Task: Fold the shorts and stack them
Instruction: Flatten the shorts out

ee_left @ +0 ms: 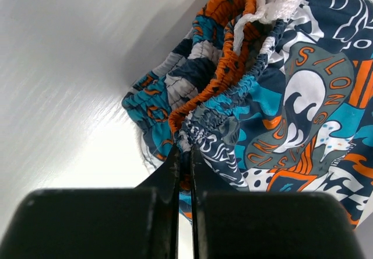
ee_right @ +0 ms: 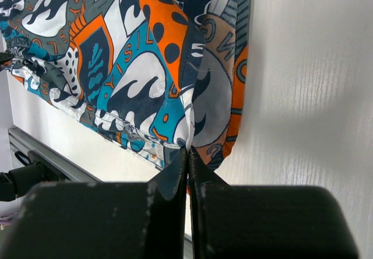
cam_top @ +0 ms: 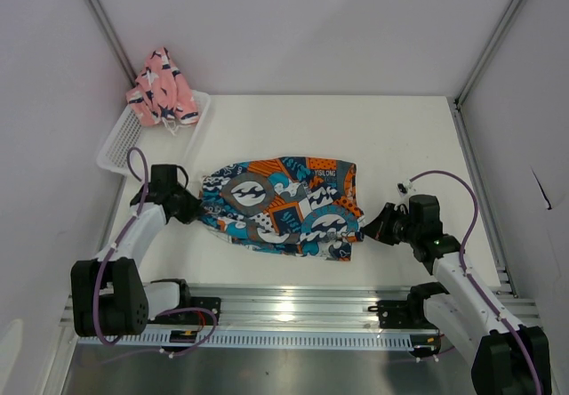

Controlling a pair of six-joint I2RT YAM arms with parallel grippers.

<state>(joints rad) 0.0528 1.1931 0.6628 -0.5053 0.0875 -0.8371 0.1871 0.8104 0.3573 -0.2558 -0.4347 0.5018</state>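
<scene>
The printed blue, orange, white and grey shorts (cam_top: pixel 283 205) lie spread across the middle of the white table. My left gripper (cam_top: pixel 197 206) is shut on their elastic waistband at the left end; the left wrist view shows the waistband (ee_left: pixel 217 90) pinched between my fingers (ee_left: pixel 184 160). My right gripper (cam_top: pixel 366 226) is shut on the leg hem at the right end; the right wrist view shows the fabric (ee_right: pixel 145 78) nipped at the fingertips (ee_right: pixel 187 154). The pink shorts (cam_top: pixel 162 88) with navy-and-white shapes sit bunched at the far left, in the basket.
A white plastic mesh basket (cam_top: pixel 120 141) stands at the far left against the wall. A metal rail (cam_top: pixel 293 302) runs along the near table edge. Enclosure walls and posts close off both sides and the back.
</scene>
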